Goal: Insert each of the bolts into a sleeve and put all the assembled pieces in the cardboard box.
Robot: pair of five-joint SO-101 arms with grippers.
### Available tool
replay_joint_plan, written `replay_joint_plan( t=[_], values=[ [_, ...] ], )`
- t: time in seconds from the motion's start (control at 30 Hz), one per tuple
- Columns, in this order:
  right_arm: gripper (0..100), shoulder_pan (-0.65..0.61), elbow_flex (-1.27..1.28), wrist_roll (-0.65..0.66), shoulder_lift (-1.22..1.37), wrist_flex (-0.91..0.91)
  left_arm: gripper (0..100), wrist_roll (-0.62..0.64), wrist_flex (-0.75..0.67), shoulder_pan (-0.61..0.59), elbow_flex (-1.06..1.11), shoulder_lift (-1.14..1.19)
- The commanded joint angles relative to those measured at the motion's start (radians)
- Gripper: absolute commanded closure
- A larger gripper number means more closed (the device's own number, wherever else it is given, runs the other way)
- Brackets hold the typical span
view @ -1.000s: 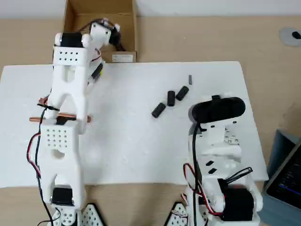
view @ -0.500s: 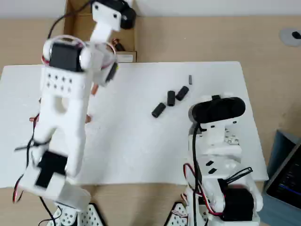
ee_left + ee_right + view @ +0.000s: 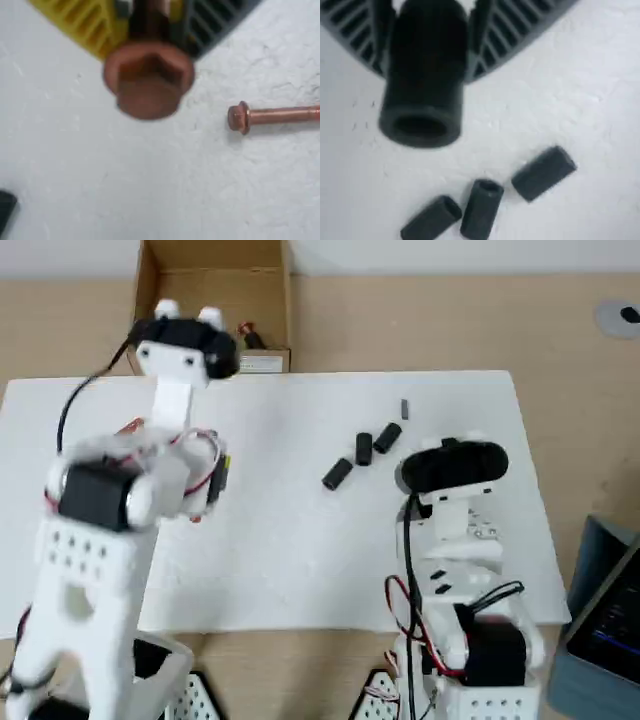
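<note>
My left fingers (image 3: 75, 25) pinch a copper bolt (image 3: 148, 82) over the white sheet (image 3: 75, 175), with a second bolt (image 3: 272, 116) lying near it. My right fingers (image 3: 520, 30) pinch a black sleeve (image 3: 422, 90) above three loose sleeves (image 3: 482, 207). The cardboard box (image 3: 148, 285) sits on the table past the sheet's far edge.

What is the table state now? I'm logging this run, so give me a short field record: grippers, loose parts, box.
left gripper: shut on a copper bolt
right gripper: shut on a black sleeve
loose bolt: lying on the white sheet
loose sleeves: three, grouped on the sheet
cardboard box: open, past the sheet's far edge, small dark piece inside
</note>
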Motion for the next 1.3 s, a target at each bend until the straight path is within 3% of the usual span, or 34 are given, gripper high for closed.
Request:
replay_joint_plan(
  t=[0.0, 0.27, 0.53, 0.9, 1.13, 1.27],
  values=[
    [98.9, 0.007, 0.01, -0.048, -0.015, -0.074, 100, 0.031, -0.183, 0.002, 0.264, -0.228],
    [98.9, 0.007, 0.042, -0.06, -0.025, -0.075, 100, 0.196, -0.493, 0.002, 0.689, -0.645],
    [98.9, -0.105, 0.15, -0.054, -0.291, -0.068, 100, 0.324, -0.598, 0.009, 0.928, -0.92],
    [98.9, -0.332, 0.231, -0.017, -0.374, -0.089, 100, 0.503, -0.617, 0.012, 1.059, -1.158],
    [98.9, -0.51, 0.245, -0.018, -0.375, -0.091, 100, 0.563, -0.779, 0.018, 1.049, -1.153],
    [98.9, -0.567, 0.248, -0.012, -0.375, -0.11, 100, 0.623, -0.868, 0.109, 1.04, -1.153]
  ],
)
